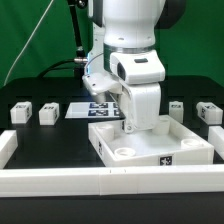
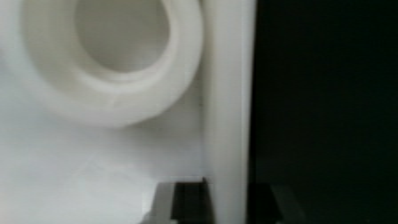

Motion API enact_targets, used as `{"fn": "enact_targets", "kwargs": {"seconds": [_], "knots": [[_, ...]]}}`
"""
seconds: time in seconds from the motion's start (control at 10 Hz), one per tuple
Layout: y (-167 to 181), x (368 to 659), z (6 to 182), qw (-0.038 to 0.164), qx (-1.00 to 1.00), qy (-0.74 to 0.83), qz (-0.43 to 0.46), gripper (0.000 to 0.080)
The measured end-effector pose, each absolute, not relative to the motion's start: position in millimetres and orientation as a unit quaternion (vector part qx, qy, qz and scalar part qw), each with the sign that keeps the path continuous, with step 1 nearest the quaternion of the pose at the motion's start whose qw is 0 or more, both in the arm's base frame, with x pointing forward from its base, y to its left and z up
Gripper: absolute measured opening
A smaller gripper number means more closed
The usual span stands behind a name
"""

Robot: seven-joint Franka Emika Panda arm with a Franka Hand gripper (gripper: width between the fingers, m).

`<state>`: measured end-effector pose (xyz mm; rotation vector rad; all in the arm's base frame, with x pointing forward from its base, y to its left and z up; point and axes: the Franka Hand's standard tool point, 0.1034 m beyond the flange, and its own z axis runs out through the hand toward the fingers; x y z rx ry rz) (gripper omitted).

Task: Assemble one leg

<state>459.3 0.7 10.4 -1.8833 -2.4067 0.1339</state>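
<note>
The large white square tray [image 1: 192, 150] with round sockets lies in the middle of the table. My gripper [image 1: 135, 127] is lowered onto its far part. In the wrist view my gripper [image 2: 231, 206] has its two dark fingers [image 2: 191, 205] on either side of the tray's upright white wall [image 2: 231, 100], pressed against it. A round socket [image 2: 125, 50] shows close beside the wall. All four small white tagged legs rest on the table apart from the gripper: two at the exterior view's left [image 1: 22, 112] [image 1: 48, 114] and two at its right [image 1: 176, 108] [image 1: 208, 112].
The marker board [image 1: 88, 108] lies on the table behind the tray, partly hidden by the arm. A low white rail [image 1: 100, 182] runs along the front and up the exterior view's left side [image 1: 8, 148]. A green curtain hangs behind.
</note>
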Motion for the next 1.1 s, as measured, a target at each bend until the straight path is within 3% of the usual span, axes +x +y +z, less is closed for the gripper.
{"fn": "enact_targets", "kwargs": {"seconds": [0.2,1.1], "knots": [[1,460,10.5,0.041,-0.615,-0.786,0.043,0.0068],[62,490,8.7,0.028,-0.715,-0.698,0.028,0.0068]]}}
